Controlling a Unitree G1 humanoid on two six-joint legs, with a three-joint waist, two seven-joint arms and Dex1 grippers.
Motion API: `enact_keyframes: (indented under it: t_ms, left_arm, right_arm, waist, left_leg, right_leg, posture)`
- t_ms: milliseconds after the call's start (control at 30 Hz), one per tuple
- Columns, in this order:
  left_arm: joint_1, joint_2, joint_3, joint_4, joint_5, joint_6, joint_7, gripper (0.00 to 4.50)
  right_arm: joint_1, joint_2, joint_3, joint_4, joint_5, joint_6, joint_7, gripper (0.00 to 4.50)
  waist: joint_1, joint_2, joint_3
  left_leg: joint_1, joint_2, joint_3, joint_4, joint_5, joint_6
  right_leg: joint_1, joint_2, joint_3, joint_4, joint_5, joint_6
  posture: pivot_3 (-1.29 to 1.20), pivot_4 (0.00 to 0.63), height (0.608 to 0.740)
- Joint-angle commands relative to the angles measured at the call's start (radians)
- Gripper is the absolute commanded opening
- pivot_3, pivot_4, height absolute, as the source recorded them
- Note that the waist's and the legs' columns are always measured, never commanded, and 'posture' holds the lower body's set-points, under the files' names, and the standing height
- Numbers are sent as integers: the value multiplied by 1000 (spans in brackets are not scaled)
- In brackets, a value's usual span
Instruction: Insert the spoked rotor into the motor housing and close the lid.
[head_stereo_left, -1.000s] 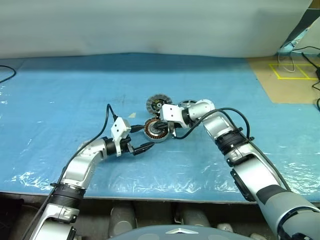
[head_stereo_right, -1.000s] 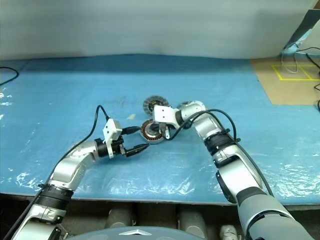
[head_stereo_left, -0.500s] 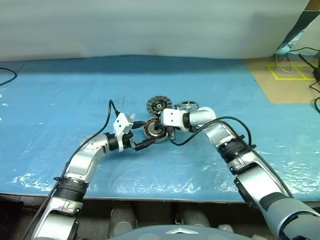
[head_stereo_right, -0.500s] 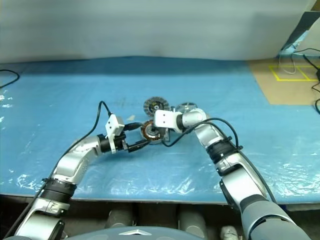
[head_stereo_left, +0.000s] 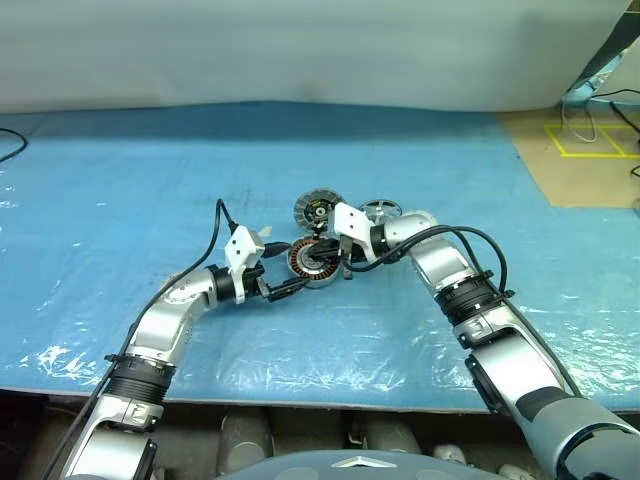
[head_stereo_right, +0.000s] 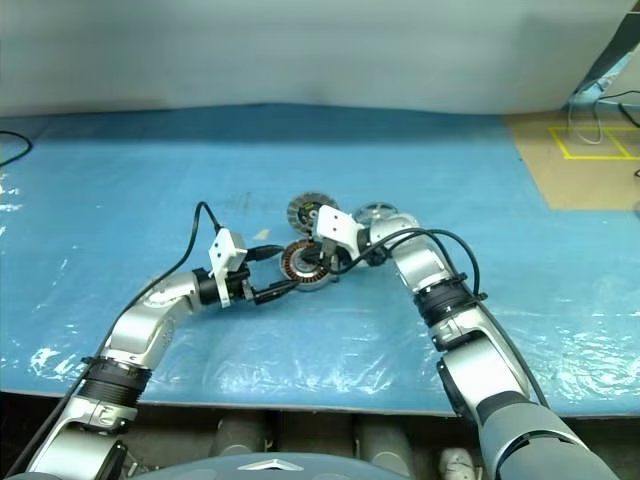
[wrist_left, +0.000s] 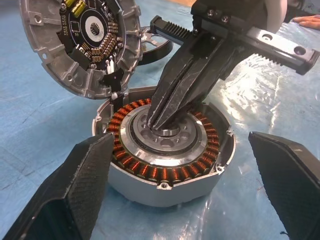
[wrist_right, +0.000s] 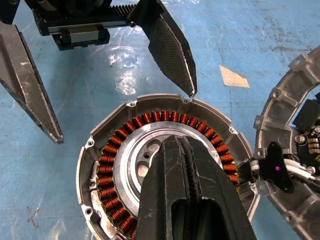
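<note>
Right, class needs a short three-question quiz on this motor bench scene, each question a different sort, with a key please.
1. True or false: the left gripper stands open, one finger on each side of the motor housing.
2. Where do the shut tips of the right gripper point? A) the housing's centre B) the spoked rotor C) the blue sheet
3. Fill in: the lid leans against the housing's rim with its ____ face showing.

Key: 1 true; 2 A; 3 circuit-board (dark centre).
</note>
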Motion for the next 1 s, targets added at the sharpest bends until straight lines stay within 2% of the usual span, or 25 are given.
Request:
enact_keyframes:
  t_ms: [33,233,400,667,767,933,1000]
  left_arm:
    - [-1,1,7,-47,-6,1,4,4500]
    - [17,7,11,-77,-10,15,6,4500]
    - [7,3,11,-74,-9,23,10,4500]
    - [-21,-9,7,-13,3,1,4,4500]
    - [-21,-7,8,-1,4,-10,-2,4500]
    - [-14,-2,11,0,1,-17,-8,4500]
    - [-13,-1,12,3,1,-20,-10,4500]
  right_arm:
    - [-48,-20,1,-36,-8,-49,10,40]
    - [-81,-50,36,-28,-59,-152,15,40]
    - [-84,-100,97,-11,-148,-326,7,40]
    - [-113,-102,125,40,-218,-459,-38,40]
    - [-124,-105,133,49,-240,-502,-52,581]
    - [-136,-103,140,75,-263,-554,-80,2204]
    - [-139,-100,142,75,-264,-574,-82,2204]
  waist:
    - [1,0,1]
    - [0,-1,1]
    - [0,-2,2]
    - [-2,-2,2]
    - [-1,-2,2]
    - [-1,-2,2]
    - [-1,-2,2]
  left_leg:
    - [-1,0,0,0,0,0]
    - [0,0,0,1,0,0]
    - [-1,0,0,4,0,0]
    - [-2,0,0,8,0,0]
    - [-2,0,0,9,0,0]
    - [-3,0,0,10,0,1]
    - [-3,0,0,11,0,1]
  right_leg:
    - [0,0,0,0,0,0]
    - [0,0,0,0,0,0]
    - [0,0,0,0,0,0]
    - [0,0,0,3,0,-1]
    - [0,0,0,3,1,-1]
    - [0,0,-1,4,1,-1]
    - [0,0,-1,5,1,-1]
  posture:
    - [0,150,740]
    - [0,150,740]
    - [0,150,740]
    - [0,150,740]
    - [0,150,740]
    - [0,150,740]
    - [0,150,740]
